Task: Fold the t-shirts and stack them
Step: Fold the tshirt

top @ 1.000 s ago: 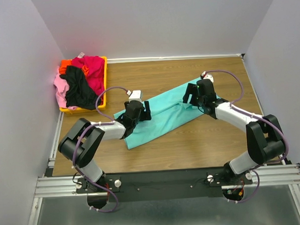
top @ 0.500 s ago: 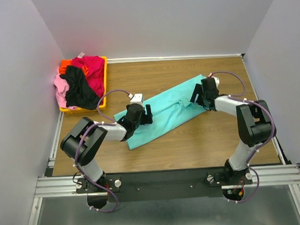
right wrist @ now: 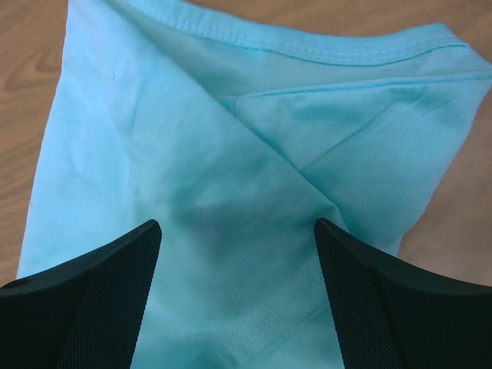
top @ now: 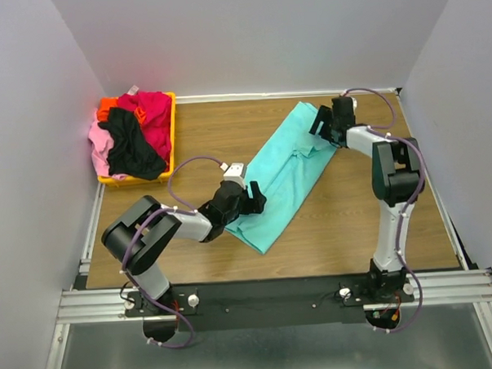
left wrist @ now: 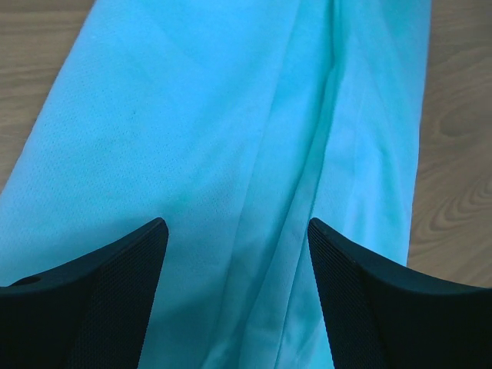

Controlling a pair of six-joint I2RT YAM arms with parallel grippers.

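On a wooden table [top: 354, 221], a turquoise t-shirt [top: 286, 170] is lying folded lengthwise into a long, fairly smooth strip, running diagonally from the far right toward the near middle. Four other shirts [top: 137, 128] are heaping in a yellow-orange bin [top: 173, 130] at the far left. The left gripper [left wrist: 234, 223] is poising, jaws apart, over the strip's near end; the right gripper [right wrist: 237, 224], jaws apart too, over its stitched far end.

Turquoise t-shirt [top: 285, 170] folded into long strip, flat, diagonal, centre-right; other t-shirts [top: 134, 136] heaped far left.
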